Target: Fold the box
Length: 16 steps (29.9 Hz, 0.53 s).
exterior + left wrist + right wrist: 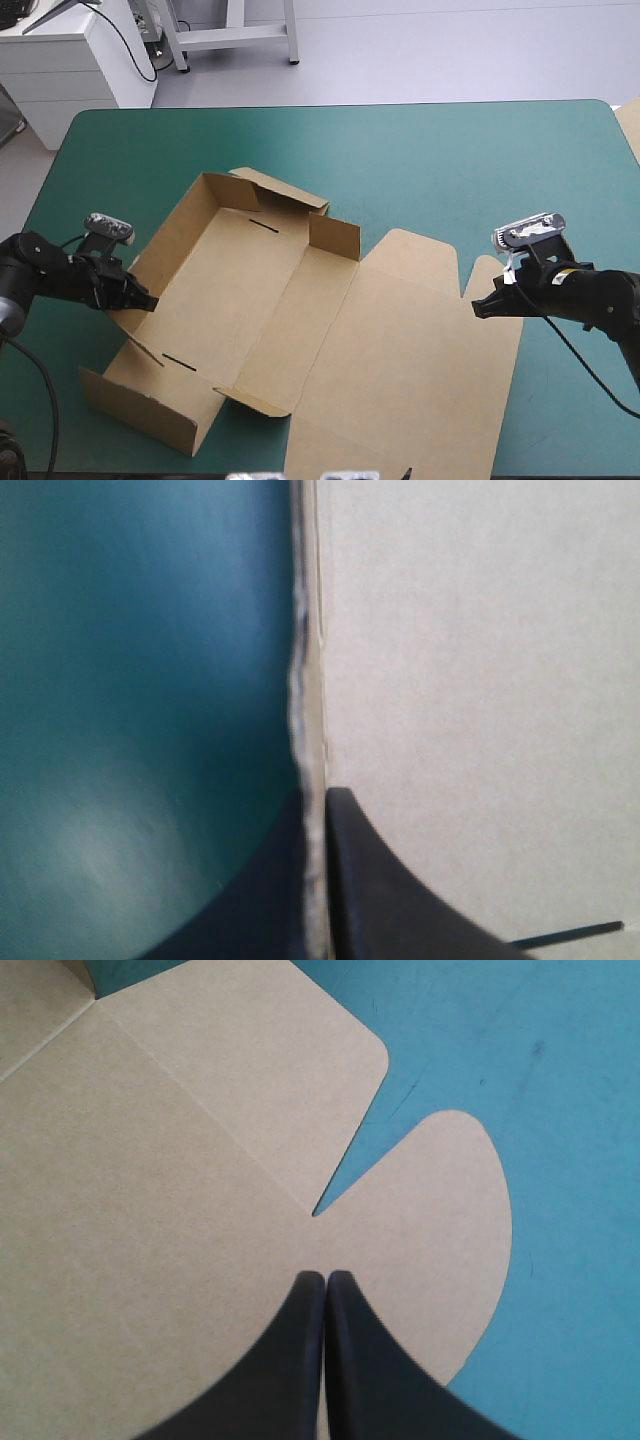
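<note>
The brown box is sitting roughly halfway folded. Its tray half is standing with the end walls raised, while the lid is lying flat on the teal-green cover with its rounded flaps spread out (so tucking the long wall, and anything involving the lid, looks to me not yet done). The left pincer is clenching the tray's long outer wall, one black finger on each face of the board, whose edge is running straight ahead from between them. The tray's floor is lying just beside the inner finger. The right pincer is keeping its fingers pressed together in one point, gripping nothing. It is hanging over the lid with the notch between two flaps just ahead of its tips, though I cannot tell whether it is touching the board.
</note>
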Each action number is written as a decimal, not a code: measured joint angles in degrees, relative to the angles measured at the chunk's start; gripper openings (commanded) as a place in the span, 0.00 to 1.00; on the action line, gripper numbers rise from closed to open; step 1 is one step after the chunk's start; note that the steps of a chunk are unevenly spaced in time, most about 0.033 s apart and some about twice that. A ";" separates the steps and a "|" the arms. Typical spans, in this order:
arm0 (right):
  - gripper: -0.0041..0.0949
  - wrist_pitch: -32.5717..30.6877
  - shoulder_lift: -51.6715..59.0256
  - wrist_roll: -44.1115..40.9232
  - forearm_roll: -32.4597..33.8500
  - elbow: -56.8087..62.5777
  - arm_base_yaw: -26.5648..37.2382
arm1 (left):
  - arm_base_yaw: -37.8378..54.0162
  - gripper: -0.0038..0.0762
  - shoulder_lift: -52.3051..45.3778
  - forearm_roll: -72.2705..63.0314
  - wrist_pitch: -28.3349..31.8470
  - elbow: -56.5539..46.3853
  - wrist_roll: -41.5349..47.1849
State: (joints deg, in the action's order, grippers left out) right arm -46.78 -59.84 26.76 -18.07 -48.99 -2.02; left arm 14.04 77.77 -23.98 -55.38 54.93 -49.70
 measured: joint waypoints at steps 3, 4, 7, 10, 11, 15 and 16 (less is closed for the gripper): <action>0.03 0.00 0.00 -0.59 0.00 0.00 0.00 | -3.65 0.04 0.00 0.35 2.40 3.71 -2.55; 0.03 0.00 0.00 -0.75 0.00 0.00 0.00 | -4.88 0.04 0.00 0.54 3.12 4.70 -3.22; 0.03 0.00 0.00 -1.08 0.00 0.00 0.00 | -10.12 0.04 0.07 3.08 5.98 7.79 -4.24; 0.03 0.00 0.00 -1.40 0.00 0.00 0.00 | -15.35 0.04 0.07 7.49 9.13 9.83 -4.17; 0.03 0.00 0.00 -1.44 0.00 0.00 0.00 | -16.94 0.04 0.07 9.06 10.17 10.28 -4.05; 0.03 0.00 0.00 -1.44 -0.07 0.00 0.00 | -22.47 0.04 0.07 14.72 14.48 11.05 -3.93; 0.03 0.00 0.00 -1.44 -0.08 0.00 0.00 | -24.01 0.04 0.09 16.06 15.97 11.11 -3.93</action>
State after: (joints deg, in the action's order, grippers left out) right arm -46.78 -59.84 25.32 -18.15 -48.99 -2.02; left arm -9.97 77.85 -7.93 -39.41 66.04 -53.63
